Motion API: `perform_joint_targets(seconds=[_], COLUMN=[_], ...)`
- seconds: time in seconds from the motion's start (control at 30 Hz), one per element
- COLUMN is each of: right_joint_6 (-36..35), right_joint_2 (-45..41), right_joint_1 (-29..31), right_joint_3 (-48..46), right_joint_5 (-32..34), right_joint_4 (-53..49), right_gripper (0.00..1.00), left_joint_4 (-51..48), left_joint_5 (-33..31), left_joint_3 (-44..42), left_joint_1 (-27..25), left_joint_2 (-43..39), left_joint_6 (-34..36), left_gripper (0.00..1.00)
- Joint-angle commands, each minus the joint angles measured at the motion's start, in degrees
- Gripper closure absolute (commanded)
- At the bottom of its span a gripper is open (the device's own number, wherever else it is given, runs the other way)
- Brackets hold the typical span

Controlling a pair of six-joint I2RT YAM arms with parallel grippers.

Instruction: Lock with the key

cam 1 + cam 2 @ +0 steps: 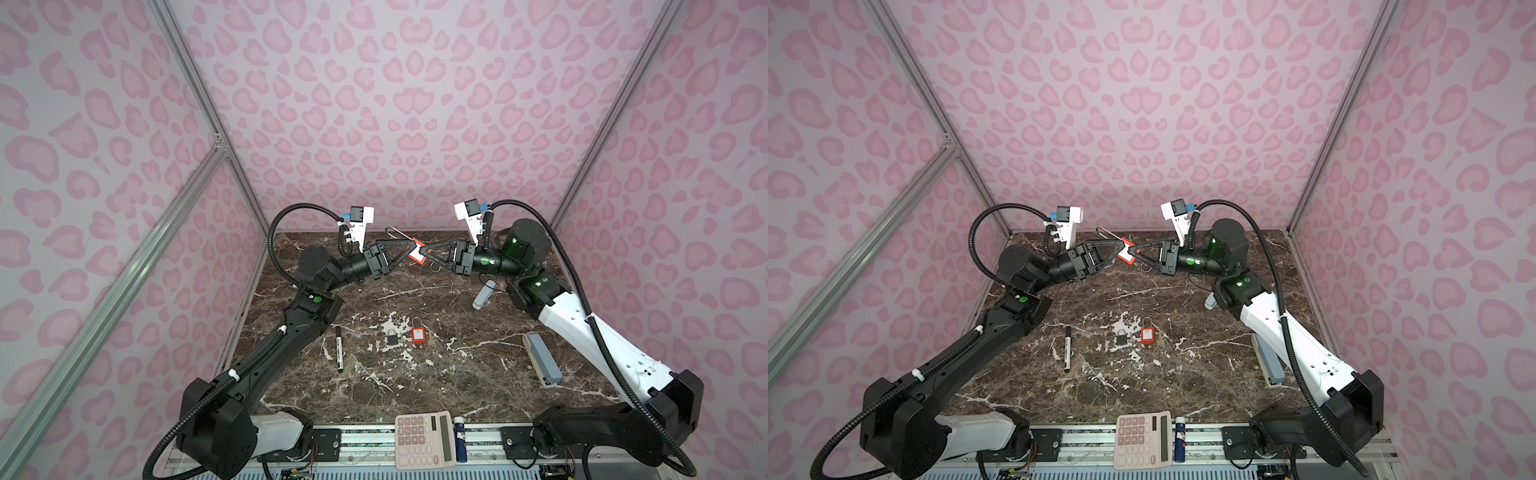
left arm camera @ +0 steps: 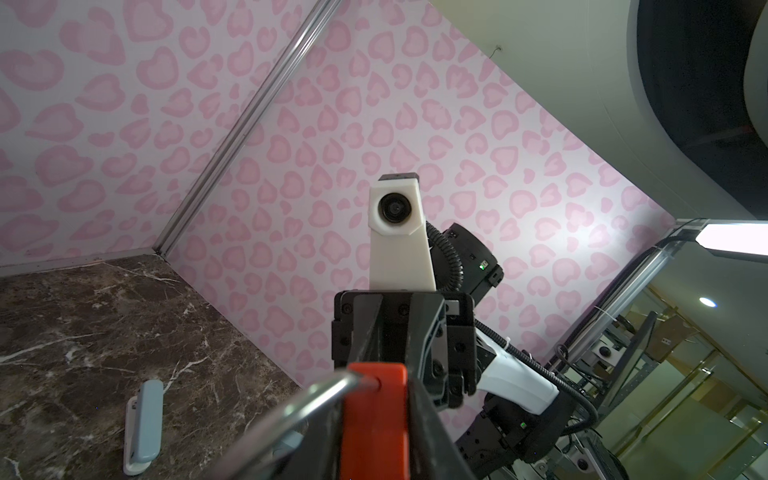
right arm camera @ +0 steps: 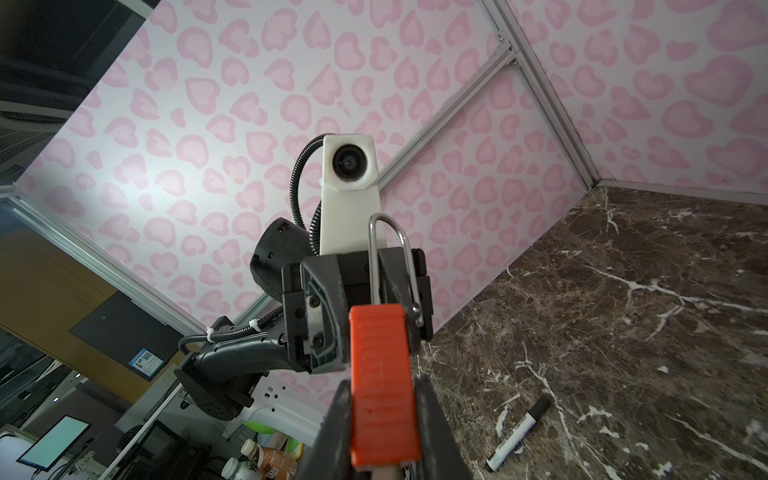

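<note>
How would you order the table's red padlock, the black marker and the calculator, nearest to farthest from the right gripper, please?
From the right gripper, at the raised orange padlock, in a top view:
1. Red padlock, mid-table.
2. Black marker, on the left.
3. Calculator, front edge.

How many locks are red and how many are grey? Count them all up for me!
Red: 2, the lifted red lock and the flat red lock on the table
Grey: 1, the grey lock beside the flat one
Total: 3 locks
</note>
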Motion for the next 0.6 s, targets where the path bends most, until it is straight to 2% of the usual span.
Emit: perform_joint_targets(seconds=[0.0,0.1,0.27,0.57], right_joint_6=[-0.85,-0.85,-0.85,-2.50], right_joint_2=[-0.19,-0.76,-1.60,-3.68], right_joint_1=[-0.07,-0.77,-1.83,-3.13], right_joint_3=[0.18,-0.37,-1.34,-2.41], right_joint_5=[-0.08,0.28,0.22,-0.49], right_joint_4=[1.41,1.67,1.41,-1.35], right_gripper=[0.88,0.89,0.89,0.89], left_joint_4=[0.80,0.46,-0.02,-1.05], left_joint_5=[-0.89,-1.26,-1.61,-2.08], left_joint_3=[-0.44,-0.86,-1.83,-3.76], left_joint_1=[0.09,0.09,0.42,3.31], left_joint_2=[-0.61,-0.78,-1.80,-4.88], left_joint_6=[0.90,1.23,1.55,1.72], left_gripper=[0.53,0.40,0.28,0.26])
